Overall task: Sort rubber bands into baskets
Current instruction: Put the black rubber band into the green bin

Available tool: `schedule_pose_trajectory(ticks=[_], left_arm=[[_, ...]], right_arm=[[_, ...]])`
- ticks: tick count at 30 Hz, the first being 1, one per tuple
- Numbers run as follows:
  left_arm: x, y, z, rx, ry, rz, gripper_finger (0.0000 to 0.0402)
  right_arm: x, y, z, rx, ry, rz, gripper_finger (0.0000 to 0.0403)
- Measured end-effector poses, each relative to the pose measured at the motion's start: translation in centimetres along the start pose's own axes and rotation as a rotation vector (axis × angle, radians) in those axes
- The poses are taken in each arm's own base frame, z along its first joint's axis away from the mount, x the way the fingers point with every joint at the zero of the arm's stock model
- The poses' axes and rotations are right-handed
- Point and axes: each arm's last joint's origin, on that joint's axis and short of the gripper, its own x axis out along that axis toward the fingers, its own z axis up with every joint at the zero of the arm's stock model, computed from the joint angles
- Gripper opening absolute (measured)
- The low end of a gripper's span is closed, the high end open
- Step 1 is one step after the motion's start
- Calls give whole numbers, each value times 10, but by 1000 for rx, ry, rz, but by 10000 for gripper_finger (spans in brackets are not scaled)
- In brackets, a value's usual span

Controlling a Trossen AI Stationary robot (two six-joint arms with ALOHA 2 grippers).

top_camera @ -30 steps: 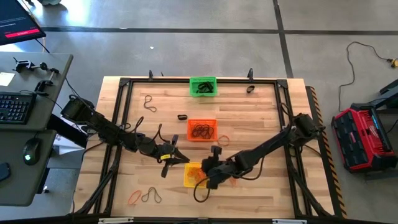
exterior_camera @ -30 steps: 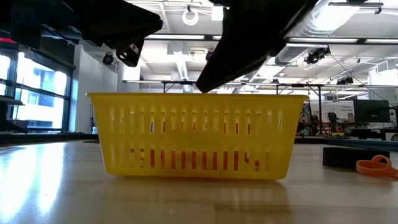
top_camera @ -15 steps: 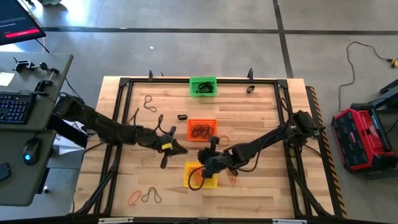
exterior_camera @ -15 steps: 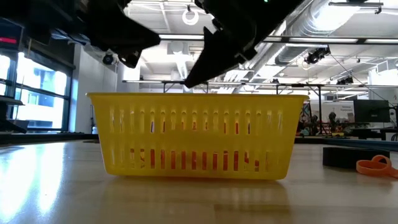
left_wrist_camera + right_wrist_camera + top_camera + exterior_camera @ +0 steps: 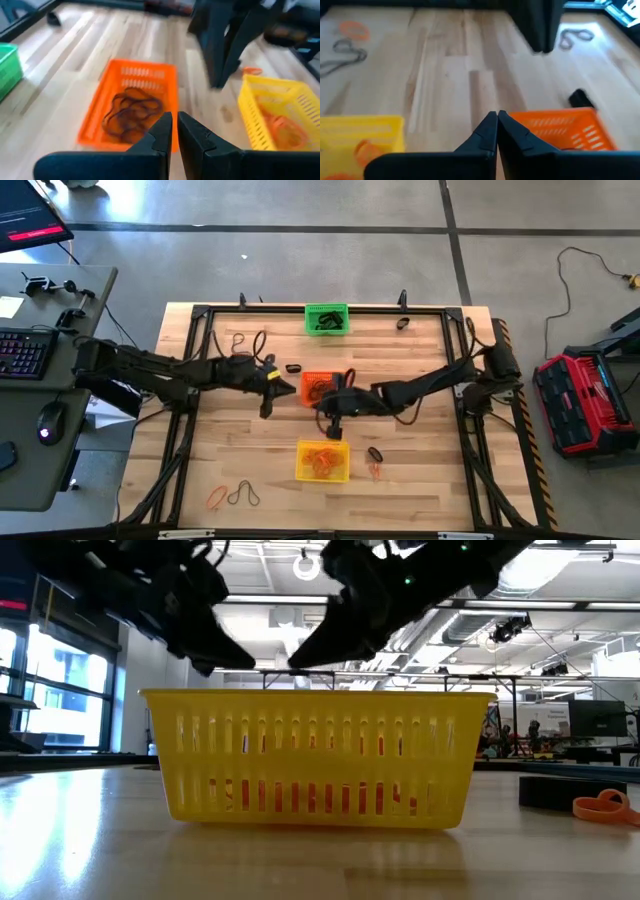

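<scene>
Hovering both empty, closed grippers, left gripper [image 5: 266, 386] and right gripper [image 5: 333, 416], beside the orange basket [image 5: 324, 388], we should open wide before descending on a loose band.

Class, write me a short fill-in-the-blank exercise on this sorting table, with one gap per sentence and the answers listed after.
1. The thin orange rubber bands lie in the ____ basket.
2. The basket nearest the table's far edge is ____.
3. The dark thin loops lie in the ____ basket.
4. The right gripper is ____.

Answers: yellow; green; orange; shut
</scene>
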Motion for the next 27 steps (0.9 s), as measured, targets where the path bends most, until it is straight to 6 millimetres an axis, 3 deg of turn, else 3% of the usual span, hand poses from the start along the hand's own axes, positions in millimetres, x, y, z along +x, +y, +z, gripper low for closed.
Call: schedule_pose_trajectory(ticks=[5, 13, 21, 27], left_arm=[[-2, 20, -6, -30, 65, 22, 19], [-9, 52, -13, -22, 127, 125, 19], [-14, 67, -19, 13, 189, 242, 46], [-13, 70, -22, 39, 220, 248, 88]], right_arm=[[-37, -6, 4, -2, -110, 15, 0], [-83, -35, -13, 72, -187, -114, 0], [-83, -56, -41, 126, -180, -167, 0], [-83, -62, -48, 178, -198, -178, 0]])
